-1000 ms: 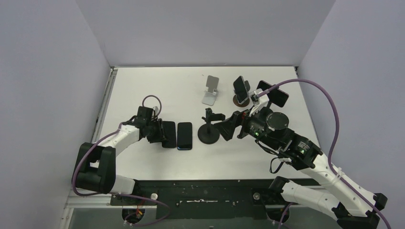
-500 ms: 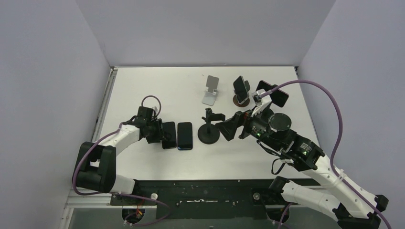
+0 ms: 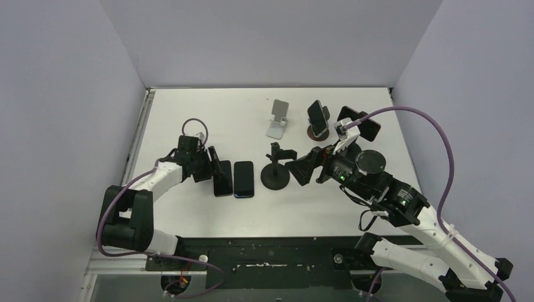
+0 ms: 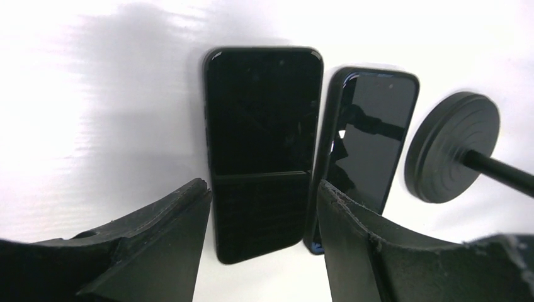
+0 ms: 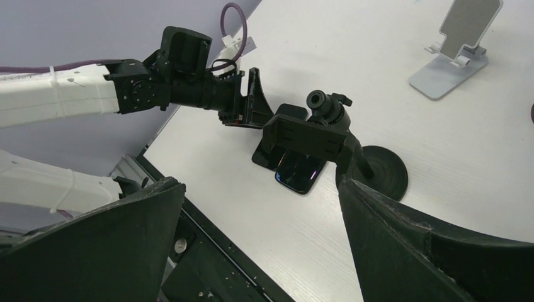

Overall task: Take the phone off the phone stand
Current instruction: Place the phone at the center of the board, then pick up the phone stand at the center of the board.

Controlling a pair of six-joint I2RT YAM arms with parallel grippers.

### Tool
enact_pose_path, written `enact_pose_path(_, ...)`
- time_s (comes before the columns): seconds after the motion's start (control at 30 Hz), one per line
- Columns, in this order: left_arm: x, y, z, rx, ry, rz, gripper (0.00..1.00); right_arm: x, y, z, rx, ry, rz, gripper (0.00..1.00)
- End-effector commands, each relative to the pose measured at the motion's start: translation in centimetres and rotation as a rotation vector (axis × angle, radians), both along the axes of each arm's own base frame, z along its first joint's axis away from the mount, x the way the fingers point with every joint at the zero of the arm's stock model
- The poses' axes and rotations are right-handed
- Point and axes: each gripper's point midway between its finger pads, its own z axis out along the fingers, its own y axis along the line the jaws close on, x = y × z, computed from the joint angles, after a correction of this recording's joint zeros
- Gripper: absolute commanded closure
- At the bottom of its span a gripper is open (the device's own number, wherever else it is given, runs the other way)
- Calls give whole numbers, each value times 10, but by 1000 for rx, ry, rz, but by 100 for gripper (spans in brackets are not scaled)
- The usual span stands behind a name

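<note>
While the left gripper (image 4: pixel 261 189) hangs over it with fingers spread and gripping nothing, the phone (image 4: pixel 261 151) lies flat on the white table (image 3: pixel 189 113), screen up. In the left wrist view, the end nearer the camera sits between the two fingertips (image 4: pixel 189 204). One tip is just outside each long edge, and whether either tip brushes the case I cannot tell. Taking twelve o'clock as the far wall in the overhead view, the phone (image 3: pixel 221 177) is at nine o'clock from the black stand (image 3: pixel 275 171). The left gripper (image 3: pixel 213 165) reaches in over it from about ten o'clock. A second phone (image 3: pixel 243 178) lies parallel and just beside it at three o'clock, between it and the stand's round base. The black stand's clamp holds nothing. The right gripper (image 3: pixel 300 170) sits at its three o'clock, fingers at their widest, and in the right wrist view the clamp (image 5: pixel 308 135) shows between them, untouched. There are four phones in all. Two lie flat, a third phone (image 3: pixel 318 117) leans on a brown stand (image 3: pixel 312 133) at one o'clock, and a fourth phone (image 3: pixel 366 128) is at two o'clock, its support mostly hidden behind the right gripper's wrist. Three stands can be counted, the last a silver stand (image 3: pixel 278 119) at twelve o'clock, which carries nothing.
</note>
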Motion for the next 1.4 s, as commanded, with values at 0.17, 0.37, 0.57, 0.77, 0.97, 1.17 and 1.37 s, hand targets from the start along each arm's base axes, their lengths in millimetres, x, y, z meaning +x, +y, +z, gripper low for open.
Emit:
enact_pose_path(0.17, 33, -13, 8, -77, -52, 2, 38, 1, -2, 6, 8, -11, -16, 0)
enact_pose_path(0.37, 36, -19, 4, -96, -45, -36, 38, 0, -4, 6, 6, -8, -18, 0)
enact_pose_path(0.57, 35, -22, 5, -111, -41, -47, 38, -2, -7, 6, 7, -4, -22, 0)
enact_pose_path(0.77, 42, -2, 37, -31, -143, 38, 38, 3, -14, -3, -26, -4, -62, 0)
enact_pose_path(0.97, 44, -5, 108, -44, -375, 10, 37, 12, -20, -17, -85, -36, -102, 1)
enact_pose_path(1.17, 22, -53, 135, -108, -548, -192, 38, 26, -13, -25, -123, -28, -135, 7)
enact_pose_path(1.37, 14, -58, 160, -135, -671, -222, 41, 42, -11, -39, -185, 31, -202, 23)
